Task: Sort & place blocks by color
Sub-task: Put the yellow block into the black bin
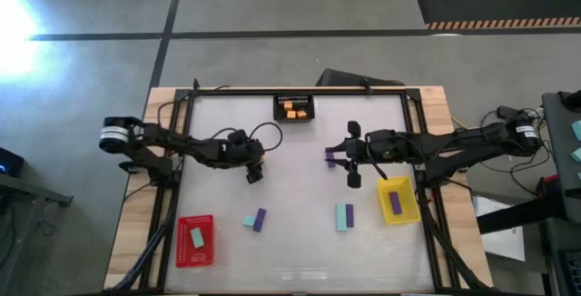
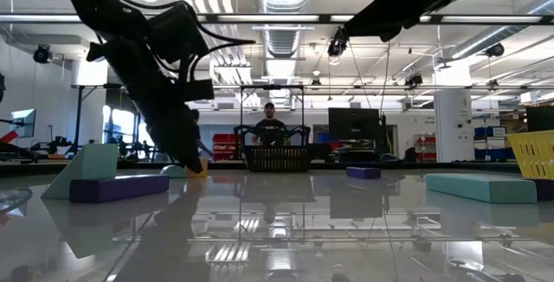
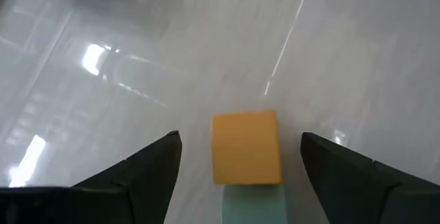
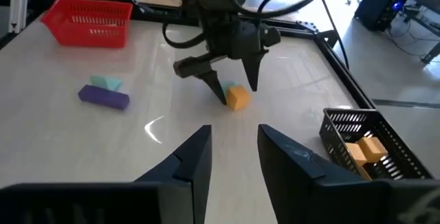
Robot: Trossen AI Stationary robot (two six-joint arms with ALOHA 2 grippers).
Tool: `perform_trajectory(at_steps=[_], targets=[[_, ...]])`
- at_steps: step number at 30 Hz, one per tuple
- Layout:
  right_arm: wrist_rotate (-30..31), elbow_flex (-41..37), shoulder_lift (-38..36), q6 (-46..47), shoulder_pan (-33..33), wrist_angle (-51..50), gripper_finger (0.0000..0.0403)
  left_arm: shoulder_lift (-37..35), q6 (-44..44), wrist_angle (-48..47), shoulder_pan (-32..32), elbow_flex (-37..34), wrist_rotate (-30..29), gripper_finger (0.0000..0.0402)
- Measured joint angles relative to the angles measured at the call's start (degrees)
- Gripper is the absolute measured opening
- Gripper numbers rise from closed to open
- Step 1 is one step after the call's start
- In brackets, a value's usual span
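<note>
Between the open left tool's (image 3: 240, 176) fingers sits an orange block (image 3: 245, 146).

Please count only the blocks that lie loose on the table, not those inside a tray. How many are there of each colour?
orange block: 1
purple blocks: 3
teal blocks: 3
Total: 7
</note>
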Motion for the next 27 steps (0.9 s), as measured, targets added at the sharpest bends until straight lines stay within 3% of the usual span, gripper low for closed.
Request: perform_trajectory(at_steps=[19,27], targets=[[0.01,0.00,0.00,0.55,0.00,0.04,0.0107,1.99,0.09,1.66,0.55,0.04,-0.15,0.0280],[0.01,-0.02,0.00,0.57,0.00,0.01,0.0114,1.99,0.14,2.00,0.55,-0.01,0.03,0.0228]])
